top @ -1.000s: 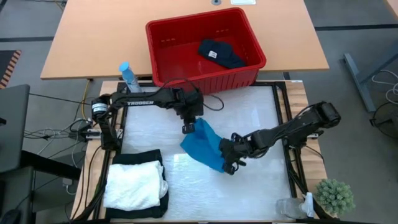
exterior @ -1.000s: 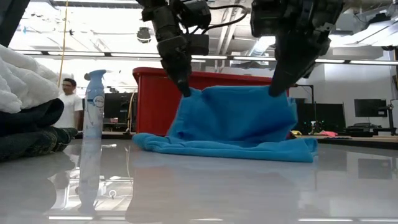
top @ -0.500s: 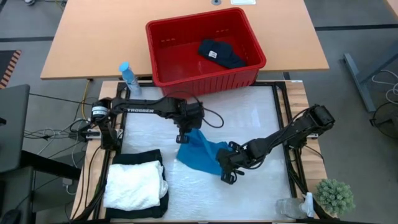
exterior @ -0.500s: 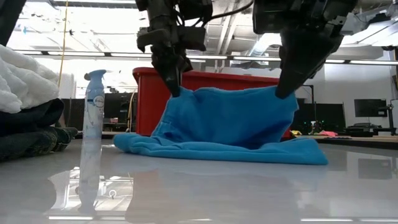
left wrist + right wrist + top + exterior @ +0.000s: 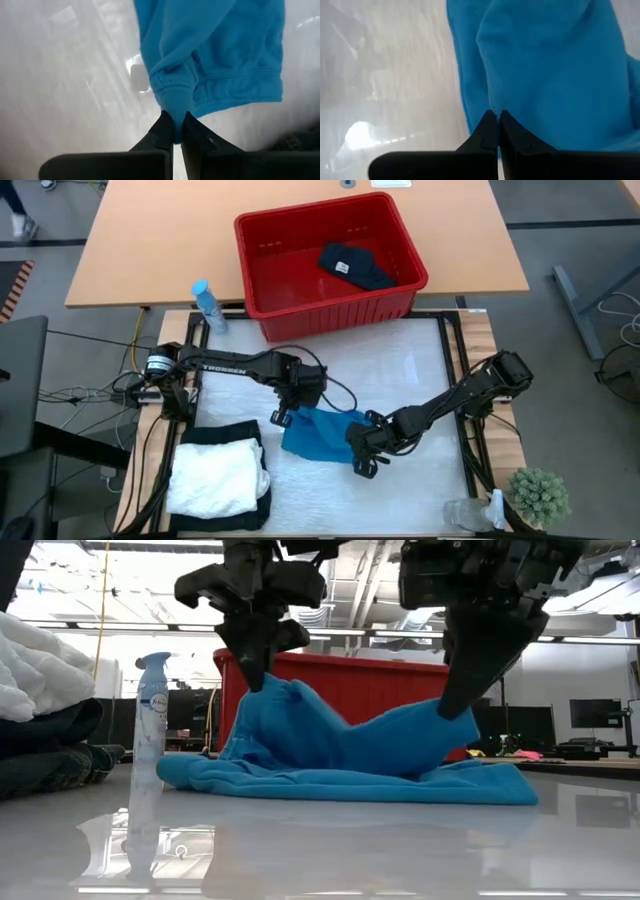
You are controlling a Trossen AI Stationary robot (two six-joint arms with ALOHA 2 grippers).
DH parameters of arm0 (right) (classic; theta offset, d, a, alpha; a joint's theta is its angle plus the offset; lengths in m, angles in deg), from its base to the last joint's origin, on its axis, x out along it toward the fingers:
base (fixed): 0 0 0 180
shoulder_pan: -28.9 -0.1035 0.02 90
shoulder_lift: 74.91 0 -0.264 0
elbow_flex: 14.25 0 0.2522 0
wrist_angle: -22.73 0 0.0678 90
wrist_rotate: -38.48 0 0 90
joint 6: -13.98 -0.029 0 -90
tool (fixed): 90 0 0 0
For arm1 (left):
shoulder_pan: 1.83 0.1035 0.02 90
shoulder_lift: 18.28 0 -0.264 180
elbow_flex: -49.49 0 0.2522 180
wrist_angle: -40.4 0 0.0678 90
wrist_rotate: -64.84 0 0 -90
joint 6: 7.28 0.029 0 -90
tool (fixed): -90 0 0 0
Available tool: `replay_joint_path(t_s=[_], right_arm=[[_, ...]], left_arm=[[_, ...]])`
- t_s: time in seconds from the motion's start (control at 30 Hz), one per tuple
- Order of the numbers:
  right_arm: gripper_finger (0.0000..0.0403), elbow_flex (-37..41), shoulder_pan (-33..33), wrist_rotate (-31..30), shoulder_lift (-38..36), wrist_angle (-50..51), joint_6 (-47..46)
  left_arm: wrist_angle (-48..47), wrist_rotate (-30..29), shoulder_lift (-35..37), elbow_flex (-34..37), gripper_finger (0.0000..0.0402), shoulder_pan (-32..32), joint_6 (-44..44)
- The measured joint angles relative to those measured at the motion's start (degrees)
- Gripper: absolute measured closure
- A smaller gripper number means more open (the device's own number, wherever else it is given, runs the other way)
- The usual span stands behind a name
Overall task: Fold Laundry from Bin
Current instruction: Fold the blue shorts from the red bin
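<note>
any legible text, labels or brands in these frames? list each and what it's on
"TROSSEN": white lettering on the left arm, high view.
Spray bottle: label too blurred to read.
White patch on the dark garment in the bin: too small to read.
Nothing else legible.

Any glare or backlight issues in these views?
Low view: bright ceiling lights and windows backlight both arms into silhouettes; the glossy table mirrors the spray bottle and the blue cloth. Left wrist view: small glare patch on the table beside the cloth. Right wrist view: bright hotspot on the table.
</note>
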Motion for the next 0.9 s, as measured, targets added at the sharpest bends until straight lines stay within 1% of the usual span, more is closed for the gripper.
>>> replay_joint_path(t_s=[0.17, 0.23, 0.33, 0.4, 0.57, 0.63, 0.9], right_arm=[[0.0381, 0.07, -0.04, 1.05, 1.14, -0.73, 0.19], [0.0381, -0.06, 0.01, 1.05, 1.3, -1.5, 0.47], [0.0381, 0.0, 0.0, 1.84, 1.48, -0.62, 0.63], [0.0381, -0.02, 0.01, 2.46, 1.85, -0.92, 0.63], [0.0381, 0.0, 0.02, 3.01, 2.89, -1.16, 0.65], [0.0381, 0.0, 0.04, 3.96, 2.89, -1.14, 0.83], [0.0381, 0.0, 0.26, 4.02, 2.87, -0.34, 0.15]], left_arm=[[0.16, 0.15, 0.0, 0.0, 0.0399, -1.58, -0.13], [-0.19, 1.83, 0.0, 0.0, 0.0399, -1.54, -0.26], [-1.65, 5.98, 0.0, 0.01, 0.0399, -1.45, 0.89], [-1.9, 7.29, 0.0, 0.0, 0.0399, -1.61, 1.85], [-1.94, 7.41, 0.0, 0.0, 0.0399, -2.94, 3.71], [-2.36, 7.32, 0.0, 0.02, 0.0399, -4.02, 4.13], [-2.48, 7.52, -0.02, 1.49, 0.0399, -9.15, 4.94]])
